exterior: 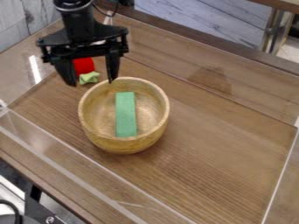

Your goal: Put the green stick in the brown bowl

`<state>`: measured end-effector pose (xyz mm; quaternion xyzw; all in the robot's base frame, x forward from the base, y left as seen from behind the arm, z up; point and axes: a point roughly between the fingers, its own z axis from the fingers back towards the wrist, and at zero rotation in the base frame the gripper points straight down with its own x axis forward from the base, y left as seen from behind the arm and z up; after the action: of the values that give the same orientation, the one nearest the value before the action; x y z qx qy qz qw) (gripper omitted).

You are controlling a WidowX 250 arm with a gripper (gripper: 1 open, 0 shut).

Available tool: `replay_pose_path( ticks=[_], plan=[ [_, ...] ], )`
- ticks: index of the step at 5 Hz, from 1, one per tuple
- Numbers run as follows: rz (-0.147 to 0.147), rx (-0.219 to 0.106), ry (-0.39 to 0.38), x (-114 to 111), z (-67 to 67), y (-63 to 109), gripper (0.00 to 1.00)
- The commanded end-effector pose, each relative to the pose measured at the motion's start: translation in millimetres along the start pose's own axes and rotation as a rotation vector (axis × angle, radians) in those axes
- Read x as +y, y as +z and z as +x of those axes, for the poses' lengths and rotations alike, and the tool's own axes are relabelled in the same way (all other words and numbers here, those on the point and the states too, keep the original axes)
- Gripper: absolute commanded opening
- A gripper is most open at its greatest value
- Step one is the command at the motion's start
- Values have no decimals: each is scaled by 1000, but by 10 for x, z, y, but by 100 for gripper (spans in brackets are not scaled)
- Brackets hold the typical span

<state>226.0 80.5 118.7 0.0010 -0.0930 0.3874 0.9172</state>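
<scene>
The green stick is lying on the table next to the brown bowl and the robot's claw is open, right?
Not quite. The camera view shows the green stick lying inside the brown bowl, not on the table beside it. The rest is right: the gripper is open, holding nothing.

The arm's gripper [82, 68] points downward, its black jaws spread wide, holding nothing.

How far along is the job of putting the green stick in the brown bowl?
Done: the green stick lies inside the brown bowl. In hand: nothing; the gripper is open and empty, up and to the left of the bowl. Left: nothing visible.
</scene>
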Motion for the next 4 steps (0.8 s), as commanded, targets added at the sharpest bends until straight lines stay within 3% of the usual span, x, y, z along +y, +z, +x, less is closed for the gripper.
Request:
replay_pose_path(
  ticks=[1, 2, 3, 4],
  plan=[
    [-19, -34, 21, -56, 130, 16, 100],
    [-15, -24, 38, -82, 209, -43, 0],
    [-5, -26, 56, -68, 286, -111, 100],
    [-2, -28, 46, -106, 172, -142, 100]
  ],
)
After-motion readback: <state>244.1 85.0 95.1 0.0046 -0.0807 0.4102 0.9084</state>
